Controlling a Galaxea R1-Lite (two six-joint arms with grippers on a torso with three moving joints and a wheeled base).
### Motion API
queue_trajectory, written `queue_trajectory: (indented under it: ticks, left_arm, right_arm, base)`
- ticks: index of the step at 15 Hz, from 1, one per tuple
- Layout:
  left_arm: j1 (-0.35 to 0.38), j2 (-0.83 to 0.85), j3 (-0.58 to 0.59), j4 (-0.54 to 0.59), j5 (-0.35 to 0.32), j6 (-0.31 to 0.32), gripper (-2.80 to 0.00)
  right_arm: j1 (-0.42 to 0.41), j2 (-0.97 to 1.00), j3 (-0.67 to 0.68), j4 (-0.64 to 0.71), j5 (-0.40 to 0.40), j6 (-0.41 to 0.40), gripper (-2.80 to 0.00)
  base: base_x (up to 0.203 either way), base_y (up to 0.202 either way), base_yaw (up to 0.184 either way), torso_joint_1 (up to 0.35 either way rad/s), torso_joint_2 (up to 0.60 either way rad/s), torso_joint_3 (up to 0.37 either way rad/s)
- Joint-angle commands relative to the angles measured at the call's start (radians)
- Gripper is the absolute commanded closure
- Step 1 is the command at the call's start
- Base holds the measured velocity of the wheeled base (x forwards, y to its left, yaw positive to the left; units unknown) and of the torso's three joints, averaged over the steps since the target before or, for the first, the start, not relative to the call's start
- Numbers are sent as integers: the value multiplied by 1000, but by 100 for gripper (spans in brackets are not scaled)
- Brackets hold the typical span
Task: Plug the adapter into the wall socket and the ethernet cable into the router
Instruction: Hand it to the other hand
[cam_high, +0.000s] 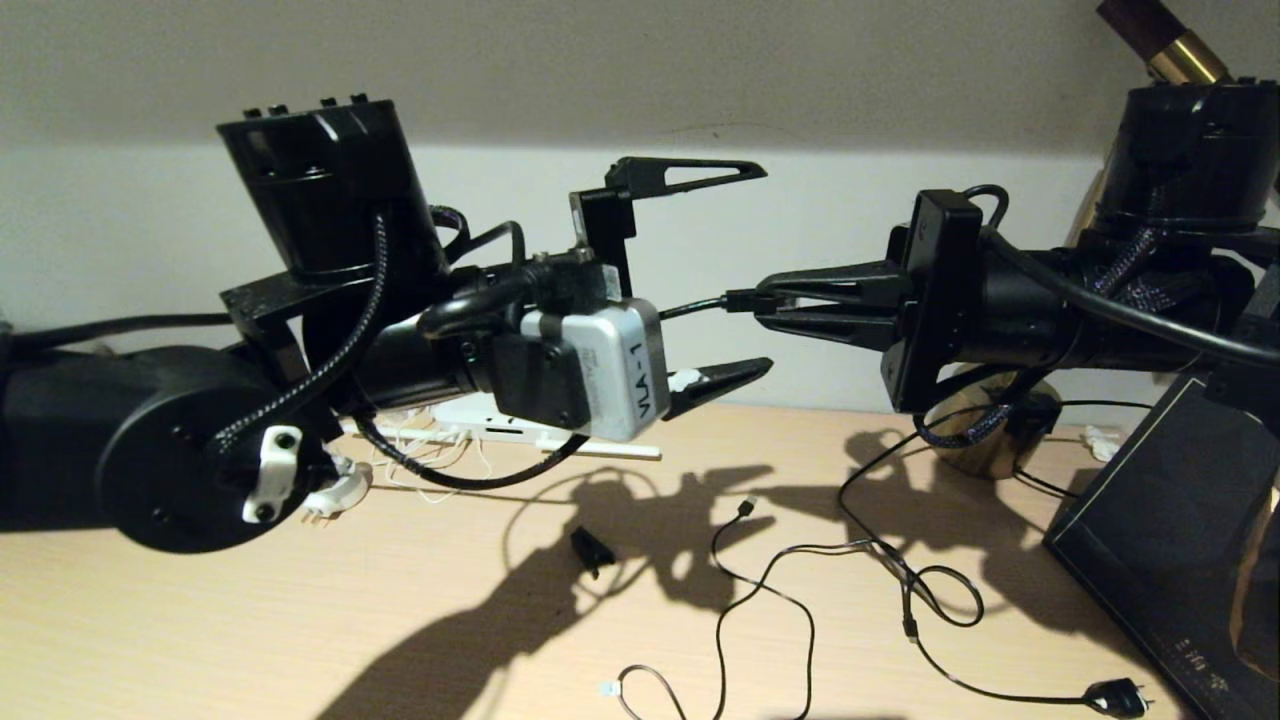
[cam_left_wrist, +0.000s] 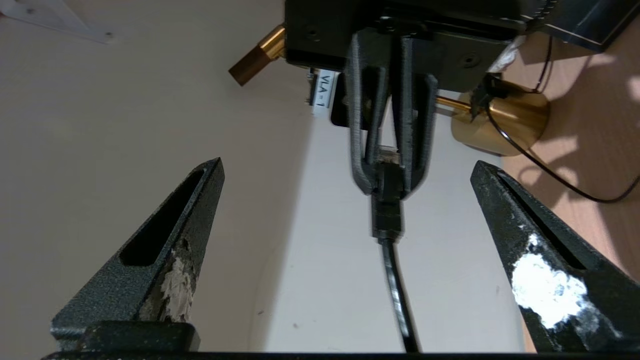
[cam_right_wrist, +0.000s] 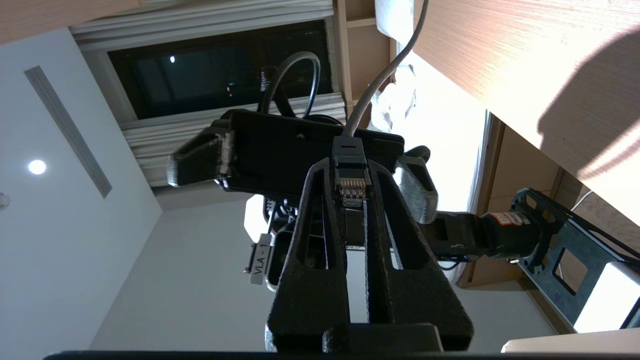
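The right gripper, up above the wooden desk's back edge, pinches the thick black ethernet cable by its clear plug. The left gripper, fingers wide and empty, should close gently on the plug's black boot.

A pale wooden bench carries the router near its far edge. Thin black cables sprawl mid-bench, a brass lamp base and dark box toward the right edge.
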Motion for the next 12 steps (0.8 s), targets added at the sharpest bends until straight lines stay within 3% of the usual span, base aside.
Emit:
queue_trajectory:
  ticks: [1,6,12]
  left_arm:
    - [6,17,-9,-4,-3,6,0]
    - [52,27,-3,-2,-5,-2,0]
    - [52,29,5,-2,-3,-2,0]
  right_arm:
    - [0,-3,6,-2,4,7,0]
    - [0,-6,8,-5,4,7,0]
    - [1,-11,14,-13,10,9,0]
  base:
    - [0,0,0,0,0,0]
    - [0,0,0,0,0,0]
    - [0,0,0,0,0,0]
